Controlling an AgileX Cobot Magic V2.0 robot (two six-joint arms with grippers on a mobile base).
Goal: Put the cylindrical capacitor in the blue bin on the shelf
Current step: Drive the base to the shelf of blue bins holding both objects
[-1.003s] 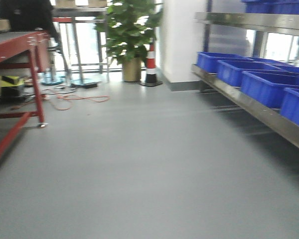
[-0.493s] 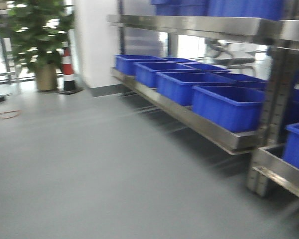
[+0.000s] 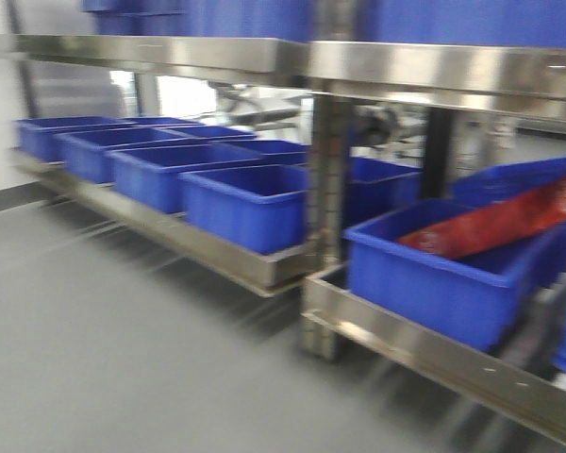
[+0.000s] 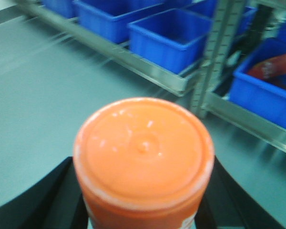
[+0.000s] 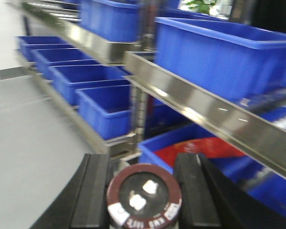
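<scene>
In the right wrist view my right gripper (image 5: 144,183) is shut on the cylindrical capacitor (image 5: 144,196). It is a dark brown cylinder seen end-on, with two pale terminals, held between the black fingers (image 5: 96,191). In the left wrist view my left gripper (image 4: 143,200) is shut on an orange-lidded jar (image 4: 144,145). The steel shelf (image 3: 255,266) runs across the front view, with a row of blue bins (image 3: 245,206) on its lower level. It also shows ahead in the right wrist view (image 5: 200,107) and the left wrist view (image 4: 152,74). No gripper shows in the front view.
A steel upright post (image 3: 325,226) splits the shelf. The blue bin (image 3: 434,274) right of it holds a red packet (image 3: 509,222). More blue bins stand on the upper level (image 5: 214,52). Grey floor (image 3: 104,359) lies in front of the shelf.
The front view has swung right. The red table, plant and cone have left the view, and the shelf with its bins now fills it, much closer.
</scene>
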